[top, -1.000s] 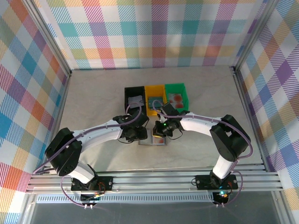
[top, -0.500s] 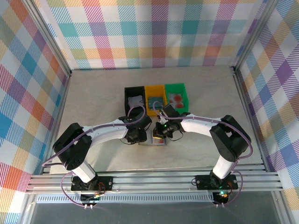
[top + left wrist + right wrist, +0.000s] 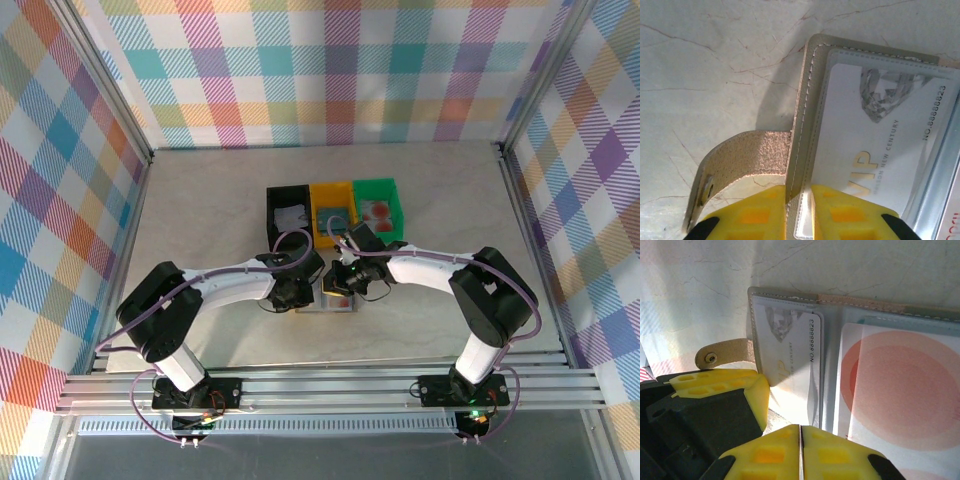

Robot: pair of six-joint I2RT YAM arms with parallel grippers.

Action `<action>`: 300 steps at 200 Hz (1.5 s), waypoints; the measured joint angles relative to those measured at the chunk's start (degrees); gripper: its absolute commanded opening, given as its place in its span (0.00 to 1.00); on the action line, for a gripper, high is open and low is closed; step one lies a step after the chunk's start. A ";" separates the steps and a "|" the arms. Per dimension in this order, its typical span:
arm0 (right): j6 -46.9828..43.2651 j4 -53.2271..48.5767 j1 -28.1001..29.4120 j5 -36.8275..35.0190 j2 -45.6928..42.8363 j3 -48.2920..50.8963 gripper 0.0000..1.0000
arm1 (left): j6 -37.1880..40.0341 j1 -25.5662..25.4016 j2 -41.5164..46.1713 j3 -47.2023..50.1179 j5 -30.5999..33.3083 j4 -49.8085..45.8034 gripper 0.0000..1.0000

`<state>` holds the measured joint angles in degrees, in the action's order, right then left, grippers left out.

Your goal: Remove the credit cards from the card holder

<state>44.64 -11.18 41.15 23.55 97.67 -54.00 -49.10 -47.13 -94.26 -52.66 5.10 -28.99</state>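
The left gripper (image 3: pixel 799 199) has its yellow fingers closing around the stitched left edge of the card holder (image 3: pixel 806 95), the leather border between them not yet gripped. The right gripper (image 3: pixel 800 436) is closed, pads meeting in a hairline just in front of the holder's middle fold; I cannot tell whether anything thin is caught there. The holder lies open and flat on the table (image 3: pixel 710 55), in front of the trays, between the two wrists, its snap strap (image 3: pixel 740 157) curling out to the left.

Compared with a second ago, the left arm (image 3: pixel 215 285) has come down, bringing its gripper to the holder's left side, and its fingers have drawn closer together around that edge. The right arm sits much as it did.

Counting: one holder with two pocket panels, and two cards in it, a white card (image 3: pixel 880 135) in the left panel and a reddish-pink card (image 3: pixel 905 390) in the right. Three trays stand behind: black tray (image 3: pixel 274 198), yellow tray (image 3: pixel 330 188), green tray (image 3: pixel 376 184).
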 measured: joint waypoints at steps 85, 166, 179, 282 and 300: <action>1.05 1.75 0.20 1.03 2.58 0.00 0.14 | -0.22 -0.04 0.46 1.68 0.48 2.19 0.09; 1.22 2.14 0.28 -0.46 3.58 -0.55 0.19 | -0.22 -0.04 1.18 2.80 0.52 3.52 0.05; 1.22 2.14 0.28 -0.85 3.80 -0.55 0.19 | -0.22 -0.04 1.31 2.99 0.52 3.69 0.05; 1.20 3.17 0.28 -1.16 5.70 -0.87 0.19 | -0.20 -0.04 1.09 3.08 0.48 3.96 0.01; 1.18 3.98 0.28 -1.16 5.70 -0.87 0.19 | -0.20 -0.04 0.98 3.08 0.48 3.98 0.01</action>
<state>45.82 -7.20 41.43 22.39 103.37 -54.87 -49.30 -47.18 -93.27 -49.58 5.58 -25.02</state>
